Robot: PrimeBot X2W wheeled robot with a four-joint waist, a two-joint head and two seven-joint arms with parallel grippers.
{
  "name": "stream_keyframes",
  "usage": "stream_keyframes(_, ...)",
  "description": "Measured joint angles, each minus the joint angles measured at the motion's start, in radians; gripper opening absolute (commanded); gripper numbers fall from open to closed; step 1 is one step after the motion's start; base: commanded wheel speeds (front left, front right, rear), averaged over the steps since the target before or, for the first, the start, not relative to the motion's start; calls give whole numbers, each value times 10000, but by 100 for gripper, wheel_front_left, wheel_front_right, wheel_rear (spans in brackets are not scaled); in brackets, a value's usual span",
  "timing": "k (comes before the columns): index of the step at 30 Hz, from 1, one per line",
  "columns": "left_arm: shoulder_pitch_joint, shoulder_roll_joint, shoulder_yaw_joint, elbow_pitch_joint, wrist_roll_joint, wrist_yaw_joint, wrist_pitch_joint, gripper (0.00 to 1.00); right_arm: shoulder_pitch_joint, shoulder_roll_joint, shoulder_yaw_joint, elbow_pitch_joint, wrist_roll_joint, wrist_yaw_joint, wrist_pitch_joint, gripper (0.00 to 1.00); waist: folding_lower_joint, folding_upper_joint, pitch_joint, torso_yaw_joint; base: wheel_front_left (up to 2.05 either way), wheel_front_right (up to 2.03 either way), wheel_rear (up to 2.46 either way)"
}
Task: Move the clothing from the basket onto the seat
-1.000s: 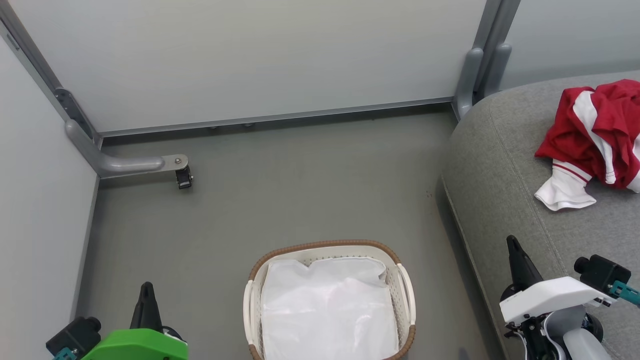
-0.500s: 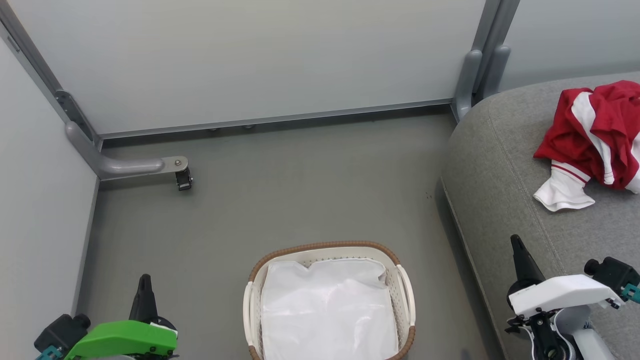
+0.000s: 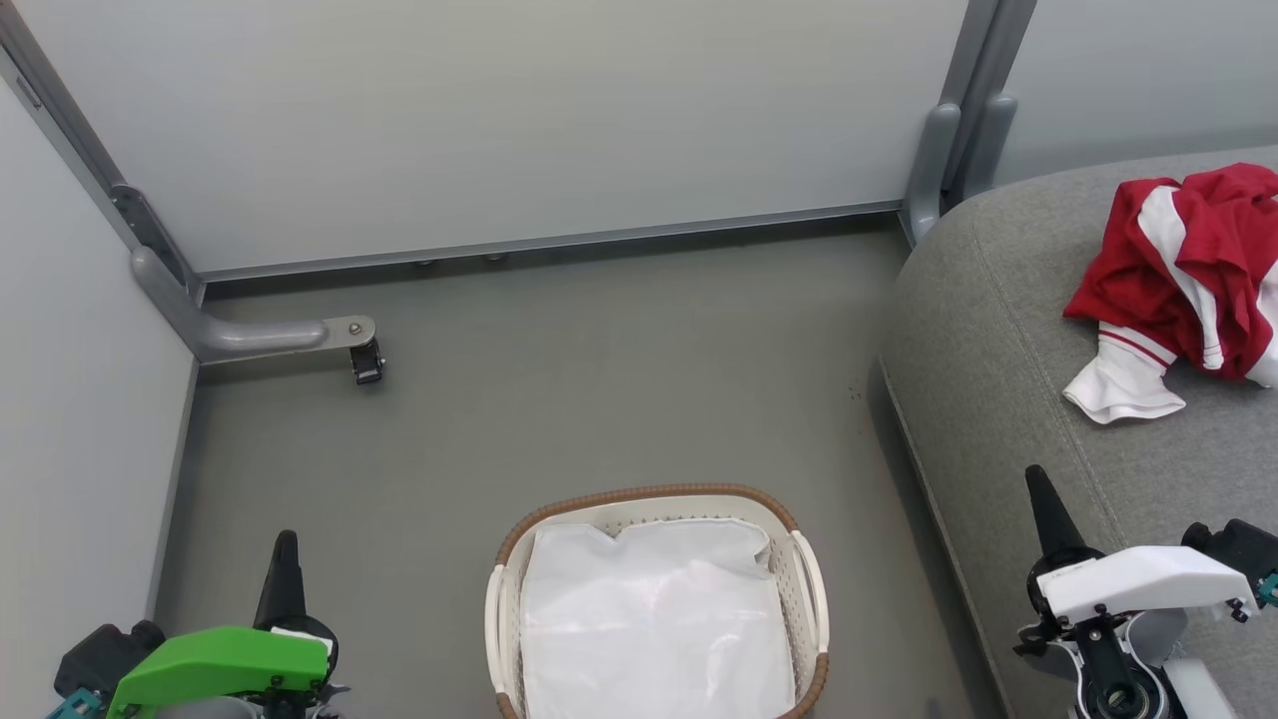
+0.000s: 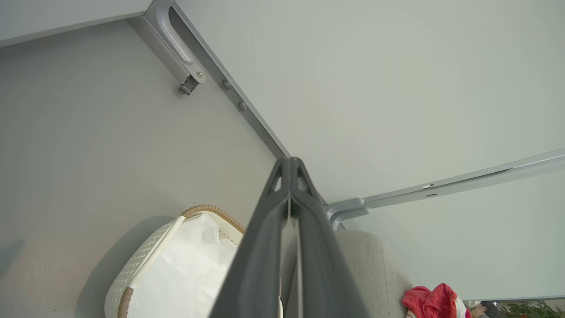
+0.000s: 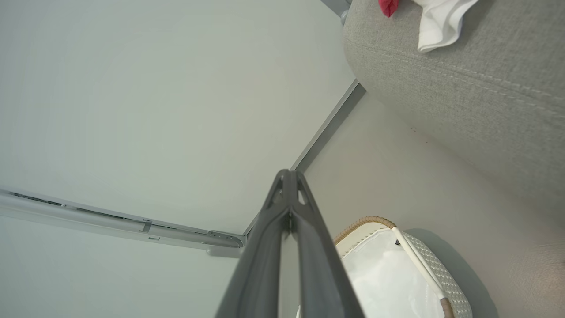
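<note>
At the right edge of the head view, the grey seat (image 3: 998,330) carries the clothing (image 3: 1188,270). It is a crumpled red-and-white heap, one white cuff trailing toward the cushion's front, well apart from everything else. On the floor (image 3: 599,379) at bottom centre, the basket (image 3: 649,492) stands upright with only a plain white liner sheet (image 3: 654,619) to be seen inside. No red fabric shows over its brown rim.

Over the past second both arms have drifted outward from the basket. The left gripper (image 3: 284,544), green-housed, has slid left and a little up the picture. The right gripper (image 3: 1038,484), white-housed, has edged to the right and now shows against the lower end of the seat. The whole picture has also crept down a little, which is the camera's doing; basket and garments lie as they lay.

Each pair of fingers (image 4: 265,247) is pressed together tip to tip with nothing between them, as both wrist views make plain.

Judged from this, the transfer looks finished. The load is on the cushion, the basket shows no garments, and the arms appear to be settling at rest on either side. Whether a garment lies hidden under the liner cannot be told from here.
</note>
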Motion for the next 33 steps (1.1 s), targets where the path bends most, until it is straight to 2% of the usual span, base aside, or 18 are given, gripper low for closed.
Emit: stream_keyframes(33, -309, 13, 328, -284, -2922, -316, 798, 0, 45, 144, -451, -345, 2765, -2, 800, 0, 0, 0, -116, -32, 0, 0, 0)
